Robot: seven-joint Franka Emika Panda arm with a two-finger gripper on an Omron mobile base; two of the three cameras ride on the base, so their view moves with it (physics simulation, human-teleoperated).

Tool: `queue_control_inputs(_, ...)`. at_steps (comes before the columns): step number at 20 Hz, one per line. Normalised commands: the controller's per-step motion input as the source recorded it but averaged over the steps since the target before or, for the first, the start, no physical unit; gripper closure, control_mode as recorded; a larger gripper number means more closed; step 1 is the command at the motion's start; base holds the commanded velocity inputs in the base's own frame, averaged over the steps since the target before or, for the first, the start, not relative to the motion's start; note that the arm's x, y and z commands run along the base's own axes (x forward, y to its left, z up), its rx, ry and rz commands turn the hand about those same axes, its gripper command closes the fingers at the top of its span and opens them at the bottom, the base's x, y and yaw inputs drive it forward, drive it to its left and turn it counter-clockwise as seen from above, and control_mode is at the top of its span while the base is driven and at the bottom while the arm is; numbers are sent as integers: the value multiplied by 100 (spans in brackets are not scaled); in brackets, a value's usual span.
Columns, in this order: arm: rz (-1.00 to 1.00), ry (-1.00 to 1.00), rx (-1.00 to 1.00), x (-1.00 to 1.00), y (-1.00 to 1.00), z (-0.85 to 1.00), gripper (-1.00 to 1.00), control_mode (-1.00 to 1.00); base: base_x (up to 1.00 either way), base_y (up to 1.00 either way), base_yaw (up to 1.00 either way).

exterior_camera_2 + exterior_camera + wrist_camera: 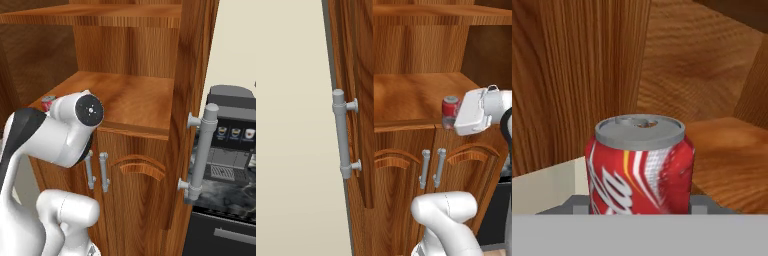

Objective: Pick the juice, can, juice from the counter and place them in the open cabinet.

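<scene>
The red can [639,165] with a silver top stands upright between my fingertips [701,205], and my gripper [639,204] is shut on it. From the left base, the can [450,111] is at the front right edge of the open cabinet's middle shelf [411,97], with my white hand to its right. I cannot tell whether its base touches the shelf. In the right base view my arm hides all but a red sliver of the can [48,103]. The juice is out of view.
The cabinet's open door and its grey bar handle [343,135] stand to the left. Another shelf [441,12] runs above. Two lower doors with grey handles [432,167] sit beneath. A coffee machine [235,130] stands on the marbled counter [227,196] to the right.
</scene>
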Motion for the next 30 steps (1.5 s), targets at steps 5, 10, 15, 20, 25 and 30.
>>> queue_control_inputs(5,-9,-5,-4,64,-6,11,100,-100,0,0,0)
queue_control_inputs(10,-13,5,0,68,-4,14,100,-100,0,0,0)
queue_control_inputs(15,-11,4,0,71,-1,4,100,-100,0,0,0)
queue_control_inputs(20,-8,1,0,70,-1,-6,100,-100,0,0,0)
queue_control_inputs(25,-6,0,0,61,0,-31,100,-100,0,0,0)
queue_control_inputs(30,-5,0,1,60,0,-24,100,-100,0,0,0)
